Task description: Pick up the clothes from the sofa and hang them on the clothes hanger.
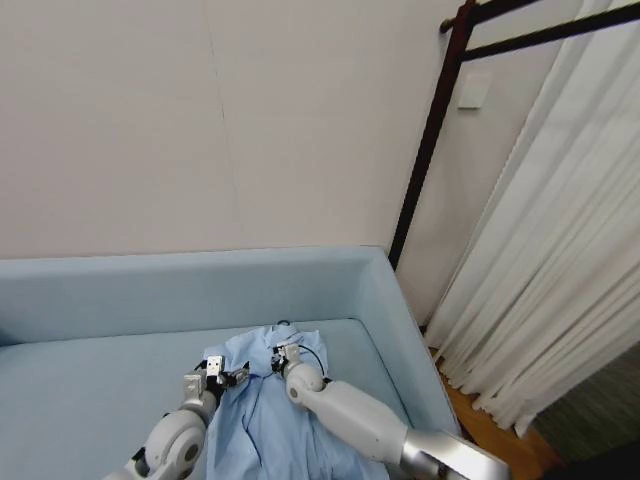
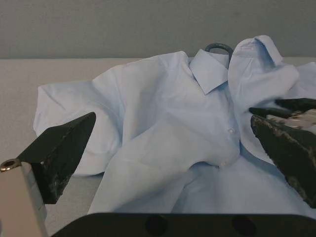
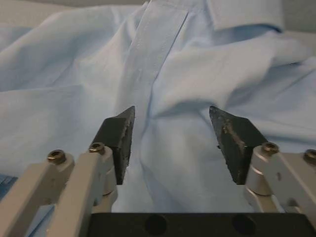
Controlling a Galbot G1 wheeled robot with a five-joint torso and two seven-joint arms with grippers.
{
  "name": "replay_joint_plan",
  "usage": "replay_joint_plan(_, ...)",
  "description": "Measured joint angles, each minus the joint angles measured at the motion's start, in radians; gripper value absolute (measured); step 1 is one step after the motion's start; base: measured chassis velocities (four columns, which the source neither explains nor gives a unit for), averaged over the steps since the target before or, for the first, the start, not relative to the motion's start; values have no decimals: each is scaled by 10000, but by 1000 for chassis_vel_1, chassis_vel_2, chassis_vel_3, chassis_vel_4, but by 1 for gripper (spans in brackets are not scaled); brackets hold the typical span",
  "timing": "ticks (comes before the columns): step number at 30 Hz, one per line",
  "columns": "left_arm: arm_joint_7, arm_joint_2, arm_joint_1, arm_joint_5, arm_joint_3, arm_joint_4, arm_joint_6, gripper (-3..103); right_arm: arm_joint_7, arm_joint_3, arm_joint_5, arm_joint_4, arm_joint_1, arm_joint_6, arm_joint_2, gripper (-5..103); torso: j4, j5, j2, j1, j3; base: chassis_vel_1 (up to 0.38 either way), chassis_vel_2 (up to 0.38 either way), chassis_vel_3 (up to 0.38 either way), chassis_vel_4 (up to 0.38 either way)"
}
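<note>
**Head view.** Pale blue sofa (image 1: 120, 300) against a plain wall (image 1: 200, 120). One light blue shirt (image 1: 262, 420), crumpled, lies on the seat toward the sofa's right end. The left gripper (image 1: 226, 376) sits at the shirt's left edge, low over the cloth. The right gripper (image 1: 284, 352) is just beside it, over the upper part of the shirt near the collar. A dark clothes rack (image 1: 430, 140) stands past the sofa's right arm, well apart from the shirt, with a white curtain (image 1: 560, 260) to its right.

**Left wrist view.** Left gripper (image 2: 173, 118) spread wide and holding nothing. The shirt lies on the seat ahead of it and between the two dark fingers (image 2: 64, 145), with no contact seen. The collar (image 2: 210, 69) is at the shirt's far side, and a grey hanger hook (image 2: 218, 47) rises out of it.

**Right wrist view.** Right gripper (image 3: 172, 112) released and holding nothing. It is close above the shirt front, and the cloth lies flat between the fingers (image 3: 118, 136). The button strip (image 3: 148, 54) runs away from the gap toward the collar.
</note>
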Motion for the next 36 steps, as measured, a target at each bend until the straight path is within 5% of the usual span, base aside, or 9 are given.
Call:
replay_joint_plan(13, 135, -26, -61, -5, 15, 29, -4, 100, 63, 721, 52, 3767, -1639, -924, -3042, 97, 2, 2, 0, -1, -1, 0, 0, 0, 0)
replay_joint_plan(22, 145, 7, -25, -40, -87, -35, -6, 100, -505, 2814, 227, 4818, -3892, -1809, -4536, 100, -1, 2, 0, -1, -1, 0, 0, 0, 0)
replay_joint_plan(32, 86, 0, 82, -53, -131, -121, -3, 100, -1036, 3381, 291, 4664, -4590, -2077, -4964, 101, 1, -1, 1, -1, 0, 0, 0, 0, 0)
replay_joint_plan(36, 80, -3, 67, -56, -124, -122, -38, 100, -1059, 3314, 147, 4300, -4594, -2036, -4797, 89, 2, 0, 1, -1, 0, 0, 0, 0, 0)
